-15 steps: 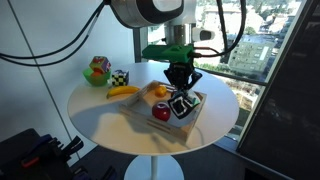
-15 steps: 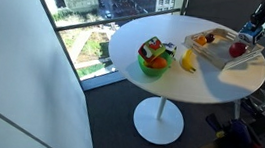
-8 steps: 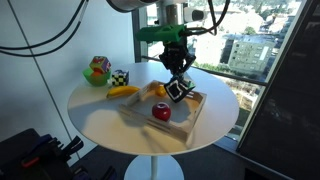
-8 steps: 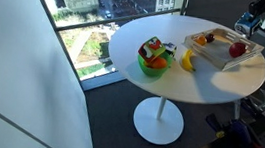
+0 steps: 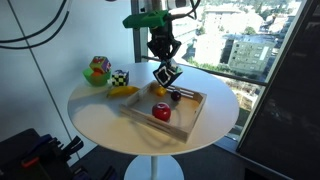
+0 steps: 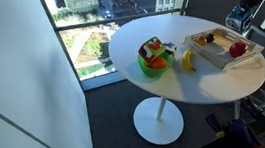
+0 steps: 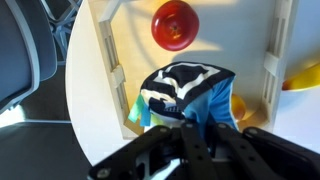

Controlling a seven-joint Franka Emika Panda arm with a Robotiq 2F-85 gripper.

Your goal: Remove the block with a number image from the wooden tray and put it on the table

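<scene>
My gripper [image 5: 162,62] is shut on the block with a number image [image 5: 167,74] and holds it in the air above the wooden tray [image 5: 190,115]. The block shows a black face with a white mark and blue sides in the wrist view [image 7: 190,92], filling the middle over the tray [image 7: 108,60]. In an exterior view the gripper [image 6: 242,16] holds the block [image 6: 243,22] at the far right, above the tray [image 6: 213,55]. The round white table [image 5: 100,115] carries the tray.
A red apple [image 5: 161,113] lies in the tray and shows in the wrist view [image 7: 175,22]. A banana [image 5: 123,91], a chequered cube [image 5: 120,77] and a green and red block [image 5: 97,70] sit at the table's left side. A window is behind.
The gripper has risen from the tray with the block in it and moved back over the tray's far end. The apple stayed in the tray.
</scene>
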